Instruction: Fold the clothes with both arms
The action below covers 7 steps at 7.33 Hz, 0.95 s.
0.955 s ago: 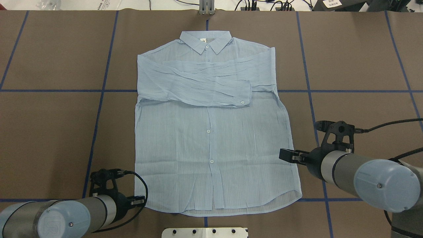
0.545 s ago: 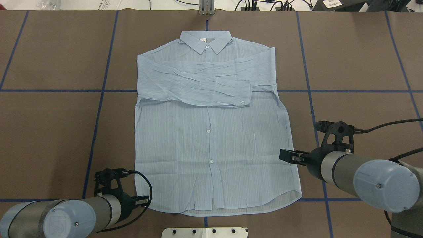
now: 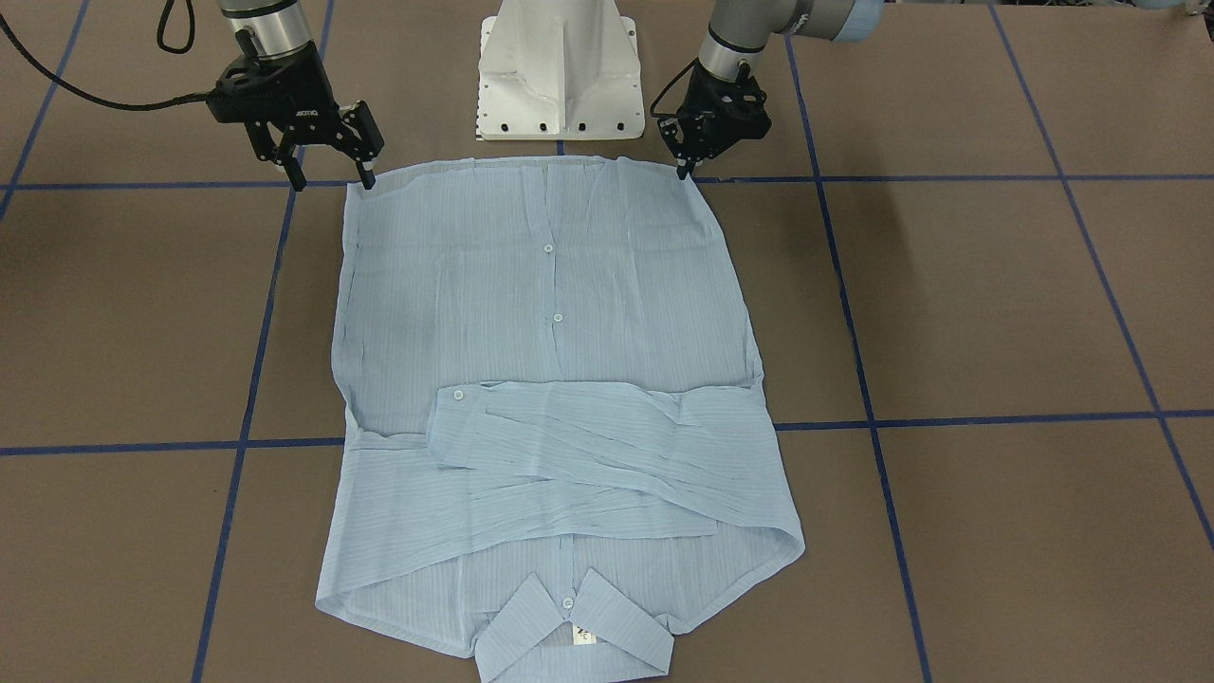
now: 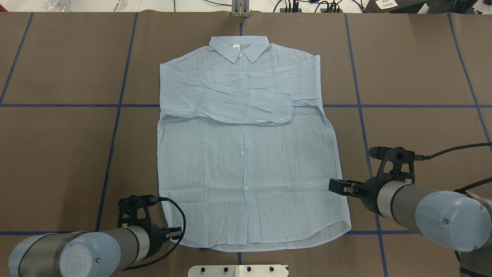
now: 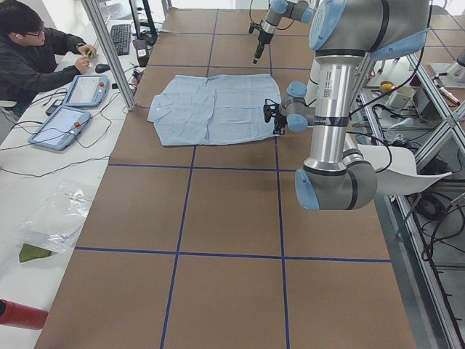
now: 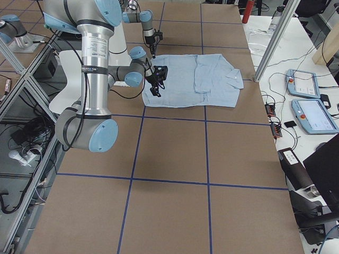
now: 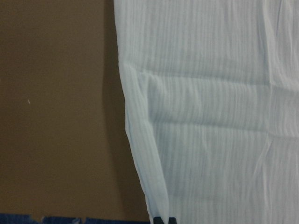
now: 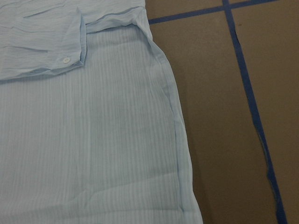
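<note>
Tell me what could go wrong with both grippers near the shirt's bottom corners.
The shirt is thin and flat on the table, so the right gripper or left gripper might pinch one layer only, or miss the hem. The sleeves lie loose across the chest and could slide out as the hem lifts.

Shirt (image 4: 246, 161) flat on table (image 4: 69, 154), collar (image 4: 238, 49) at far end, left tool (image 4: 173, 232) and right tool (image 3: 332, 178) near hem corners
</note>
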{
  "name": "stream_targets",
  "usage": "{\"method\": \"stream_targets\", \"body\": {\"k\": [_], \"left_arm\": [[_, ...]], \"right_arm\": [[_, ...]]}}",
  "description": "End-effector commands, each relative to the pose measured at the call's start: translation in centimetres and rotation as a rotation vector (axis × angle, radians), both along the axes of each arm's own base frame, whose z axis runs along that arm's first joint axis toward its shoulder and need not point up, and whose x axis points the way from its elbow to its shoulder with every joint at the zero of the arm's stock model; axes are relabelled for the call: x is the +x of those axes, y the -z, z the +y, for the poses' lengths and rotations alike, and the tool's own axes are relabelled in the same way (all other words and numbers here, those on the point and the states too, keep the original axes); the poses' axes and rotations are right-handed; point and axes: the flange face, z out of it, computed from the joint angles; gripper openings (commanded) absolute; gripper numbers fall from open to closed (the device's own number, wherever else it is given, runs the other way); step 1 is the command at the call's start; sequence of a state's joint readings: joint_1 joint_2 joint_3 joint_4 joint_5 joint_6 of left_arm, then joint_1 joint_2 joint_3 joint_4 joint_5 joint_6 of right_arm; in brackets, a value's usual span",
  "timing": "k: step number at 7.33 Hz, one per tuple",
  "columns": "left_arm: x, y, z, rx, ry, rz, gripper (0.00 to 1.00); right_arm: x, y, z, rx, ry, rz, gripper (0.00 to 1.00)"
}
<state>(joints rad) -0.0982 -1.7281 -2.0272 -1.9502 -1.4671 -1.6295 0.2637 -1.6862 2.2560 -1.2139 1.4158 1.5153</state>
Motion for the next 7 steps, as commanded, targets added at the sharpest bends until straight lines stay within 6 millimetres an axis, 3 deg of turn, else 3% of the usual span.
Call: {"method": "stream_targets", "body": {"k": [1, 3, 5, 7], "left_arm": [[-0.3, 0.6, -0.1, 0.003, 0.003, 0.016, 0.00], [-0.3, 0.6, -0.1, 0.007, 0.008, 0.017, 0.00], [-0.2, 0.7, 0.2, 0.008, 0.003, 0.020, 0.00], [-0.2, 0.8, 0.2, 0.009, 0.003, 0.022, 0.00]], "right_arm": [[1.1, -4.3, 2.3, -0.003, -0.038, 0.022, 0.94], [-0.2, -5.7, 4.3, -0.010, -0.067, 0.035, 0.80], [-1.9, -7.0, 6.4, -0.023, -0.101, 0.033, 0.75], [-3.0, -6.8, 8.0, 0.012, -0.101, 0.027, 0.70]]}}
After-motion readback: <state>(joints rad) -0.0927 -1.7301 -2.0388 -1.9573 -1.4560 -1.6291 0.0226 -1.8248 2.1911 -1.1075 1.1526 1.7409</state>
